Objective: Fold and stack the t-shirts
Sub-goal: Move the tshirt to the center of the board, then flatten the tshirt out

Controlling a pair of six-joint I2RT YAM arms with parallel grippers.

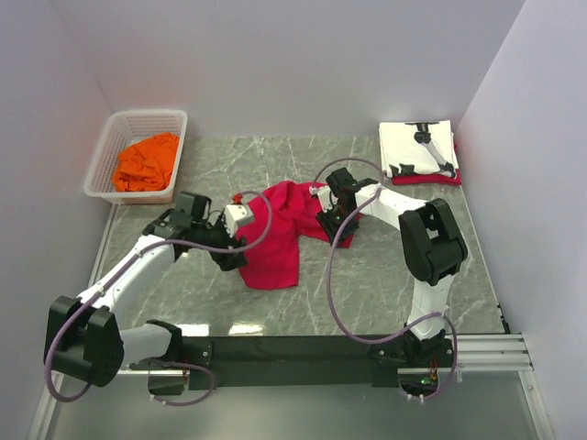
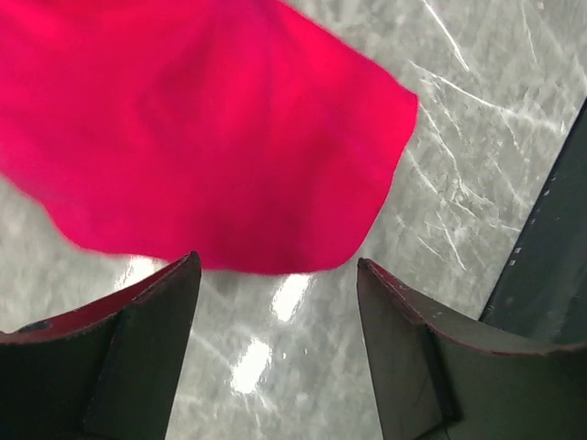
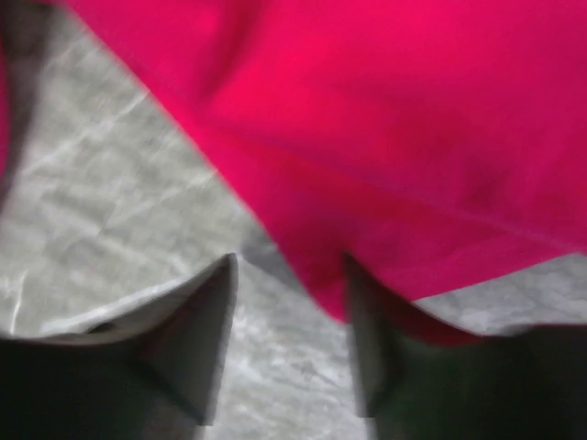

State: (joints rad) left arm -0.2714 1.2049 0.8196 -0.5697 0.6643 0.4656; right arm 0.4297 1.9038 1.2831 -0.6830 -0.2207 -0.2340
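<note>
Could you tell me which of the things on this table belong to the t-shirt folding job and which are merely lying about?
Part of the job:
crimson t-shirt, loose mid-table
orange t-shirt, bunched in the white lattice basket
white printed t-shirt, folded, far right corner

Just lying about:
white lattice basket, far left corner

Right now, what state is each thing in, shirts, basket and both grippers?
Crimson t-shirt: unfolded, rumpled on the table.
White printed t-shirt: folded, lying on a red garment at far right.
Red garment: folded, only its edge shows.
Orange t-shirt: crumpled, in the white lattice basket.
White lattice basket: upright, holding the orange t-shirt.
Left gripper: jaws open, empty.
Right gripper: jaws open at the crimson t-shirt's edge.
</note>
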